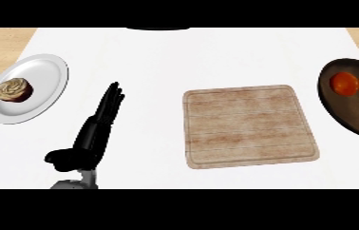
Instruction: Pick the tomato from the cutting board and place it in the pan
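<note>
The orange-red tomato (344,83) lies inside the dark pan (335,109) at the right edge of the head view. Nothing rests on the bare wooden cutting board (247,126) in the middle of the white counter. My left hand (95,129) shows at the lower left, fingers straight and pointing up and away, holding nothing, well left of the board. My right hand does not show in this view.
A white plate (43,77) at the far left carries a brown cupcake (15,90). A dark object (158,28) peeks in at the top edge. Wooden surface shows at both top corners beyond the white counter.
</note>
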